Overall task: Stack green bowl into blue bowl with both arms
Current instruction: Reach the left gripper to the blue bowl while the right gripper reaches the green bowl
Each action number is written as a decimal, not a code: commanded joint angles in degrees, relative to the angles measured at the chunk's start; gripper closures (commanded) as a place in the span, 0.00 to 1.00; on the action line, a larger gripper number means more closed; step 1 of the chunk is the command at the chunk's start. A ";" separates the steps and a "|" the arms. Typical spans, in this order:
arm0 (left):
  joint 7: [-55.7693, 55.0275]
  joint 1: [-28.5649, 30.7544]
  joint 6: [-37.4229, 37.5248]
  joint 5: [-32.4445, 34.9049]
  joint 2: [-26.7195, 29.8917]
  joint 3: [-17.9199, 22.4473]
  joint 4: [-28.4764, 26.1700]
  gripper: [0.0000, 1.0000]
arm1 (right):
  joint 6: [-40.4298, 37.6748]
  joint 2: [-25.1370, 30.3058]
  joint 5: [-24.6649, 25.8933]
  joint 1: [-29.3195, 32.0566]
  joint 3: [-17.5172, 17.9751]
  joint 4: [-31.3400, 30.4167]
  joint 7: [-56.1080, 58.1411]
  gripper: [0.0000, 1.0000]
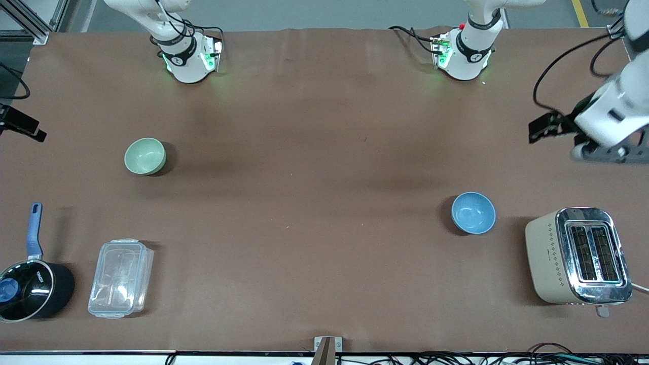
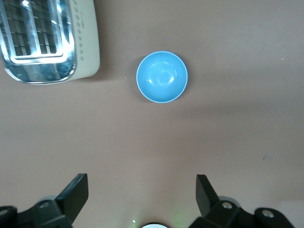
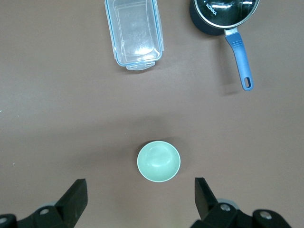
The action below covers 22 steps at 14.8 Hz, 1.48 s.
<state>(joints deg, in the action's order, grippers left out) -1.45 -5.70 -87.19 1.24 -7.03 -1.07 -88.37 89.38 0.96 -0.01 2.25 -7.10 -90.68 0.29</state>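
Note:
The green bowl (image 1: 145,156) stands upright and empty on the brown table toward the right arm's end; it also shows in the right wrist view (image 3: 158,161). The blue bowl (image 1: 473,213) stands upright and empty toward the left arm's end, beside the toaster; it also shows in the left wrist view (image 2: 162,77). My left gripper (image 2: 141,194) is open and empty, high over the table's left-arm end (image 1: 606,151). My right gripper (image 3: 140,197) is open and empty, high over the table by the green bowl. Only a black part of the right hand (image 1: 20,125) shows in the front view.
A beige and chrome toaster (image 1: 578,256) stands at the left arm's end, near the front camera. A black pot with a blue handle (image 1: 30,289) and a clear plastic box (image 1: 120,278) sit at the right arm's end, nearer the camera than the green bowl.

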 commanded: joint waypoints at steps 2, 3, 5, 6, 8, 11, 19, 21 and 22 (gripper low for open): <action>-0.83 -0.45 -8.47 3.85 -5.98 -0.07 -3.44 0.00 | 1.06 -0.17 -0.78 1.25 -0.11 -1.60 -0.12 0.03; -1.53 -0.28 -12.87 3.86 -5.98 -0.07 -7.21 0.00 | 2.45 -0.17 -0.78 2.04 -0.11 -3.08 0.06 0.04; -3.55 -0.10 -22.62 3.86 -6.07 -0.07 -14.25 0.00 | 6.66 -0.17 -0.78 3.54 -0.11 -7.47 3.63 0.05; -4.17 -0.10 -27.28 3.86 -6.33 0.02 -17.33 0.00 | 9.99 -0.26 -0.78 5.20 -0.11 -10.36 8.62 0.06; -4.35 0.16 -37.12 3.94 -7.82 0.10 -22.52 0.00 | 15.80 -0.26 -0.87 7.49 -0.11 -16.07 12.88 0.06; -4.35 2.09 -45.93 4.03 -11.15 0.02 -26.14 0.00 | 23.71 -1.75 -0.87 8.12 -0.20 -23.55 12.89 0.06; -4.35 4.03 -56.94 4.03 -19.16 0.02 -28.08 0.16 | 33.05 -10.35 -5.17 10.13 -0.20 -32.28 12.89 0.07; -4.35 4.03 -57.03 4.03 -19.69 0.02 -27.99 0.35 | 34.98 -12.91 -5.44 10.14 -0.20 -32.89 12.89 0.07; -4.35 4.03 -57.03 4.03 -19.87 -0.07 -27.99 0.47 | 36.38 -13.61 -5.70 10.14 -0.11 -33.94 12.89 0.07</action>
<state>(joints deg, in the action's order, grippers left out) -4.96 -1.87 -143.74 3.94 -27.06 -1.00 -116.28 123.44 -11.39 -4.48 11.48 -7.86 -122.96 12.60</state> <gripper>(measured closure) 0.335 0.070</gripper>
